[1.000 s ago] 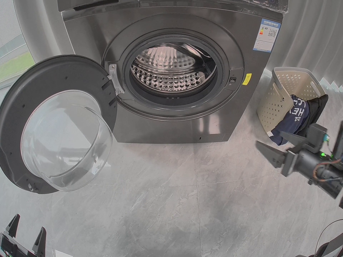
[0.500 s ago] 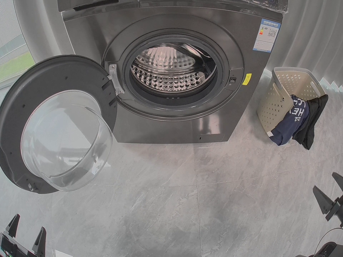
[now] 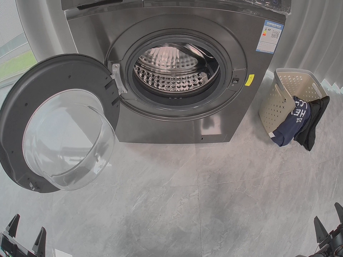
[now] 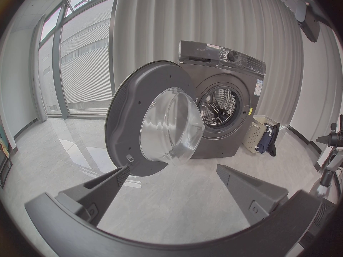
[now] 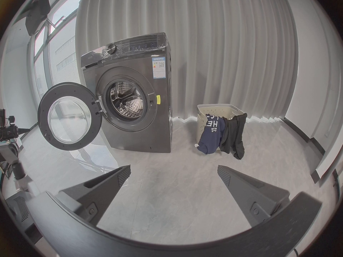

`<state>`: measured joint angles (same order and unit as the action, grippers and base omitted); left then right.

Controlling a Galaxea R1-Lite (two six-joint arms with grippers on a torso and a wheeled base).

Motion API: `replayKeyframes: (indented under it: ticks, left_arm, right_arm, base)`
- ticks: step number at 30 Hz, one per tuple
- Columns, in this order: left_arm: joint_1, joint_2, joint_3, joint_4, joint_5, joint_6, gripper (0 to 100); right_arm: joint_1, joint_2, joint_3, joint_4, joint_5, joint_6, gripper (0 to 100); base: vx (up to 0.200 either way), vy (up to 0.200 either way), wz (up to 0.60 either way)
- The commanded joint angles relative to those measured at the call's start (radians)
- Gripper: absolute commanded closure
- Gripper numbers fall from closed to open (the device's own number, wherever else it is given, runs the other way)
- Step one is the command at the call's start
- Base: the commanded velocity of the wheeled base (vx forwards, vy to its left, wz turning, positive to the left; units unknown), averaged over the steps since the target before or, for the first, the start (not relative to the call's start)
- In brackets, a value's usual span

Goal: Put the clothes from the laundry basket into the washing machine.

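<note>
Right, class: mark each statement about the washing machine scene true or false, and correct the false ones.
1. The door of the washing machine stands open. True.
2. The navy garment and the black garment hang over the laundry basket rim. True.
3. The drum already holds clothes. False: it is empty.
4. The right gripper grips the black garment. False: its fingers are open and empty, well short of the basket.
5. The laundry basket stands on the floor at the robot's right of the machine. True.
</note>
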<state>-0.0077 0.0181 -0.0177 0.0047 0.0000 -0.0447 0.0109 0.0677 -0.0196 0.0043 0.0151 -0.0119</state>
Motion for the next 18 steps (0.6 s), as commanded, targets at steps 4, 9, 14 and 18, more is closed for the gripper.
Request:
replayKeyframes:
  ticks: [4, 9, 14, 18]
  left_arm:
    - [0.000, -0.017, 0.016, 0.000, 0.000, 0.000, 0]
    - [0.000, -0.017, 0.016, 0.000, 0.000, -0.001, 0]
    - [0.000, -0.017, 0.016, 0.000, 0.000, 0.000, 0]
    - [0.000, -0.017, 0.016, 0.000, 0.000, -0.001, 0]
  right_arm:
    - [-0.017, -0.054, 0.017, 0.011, -0.001, -0.002, 0]
    - [-0.017, -0.054, 0.018, 0.005, -0.001, -0.003, 0]
    - [-0.017, -0.054, 0.018, 0.005, -0.001, -0.003, 0]
    - [-0.017, -0.054, 0.018, 0.005, -0.001, -0.003, 0]
  base:
    - [0.000, -0.200, 0.00]
    - [0.000, -0.200, 0.00]
    - [0.000, -0.200, 0.00]
    - [0.000, -0.200, 0.00]
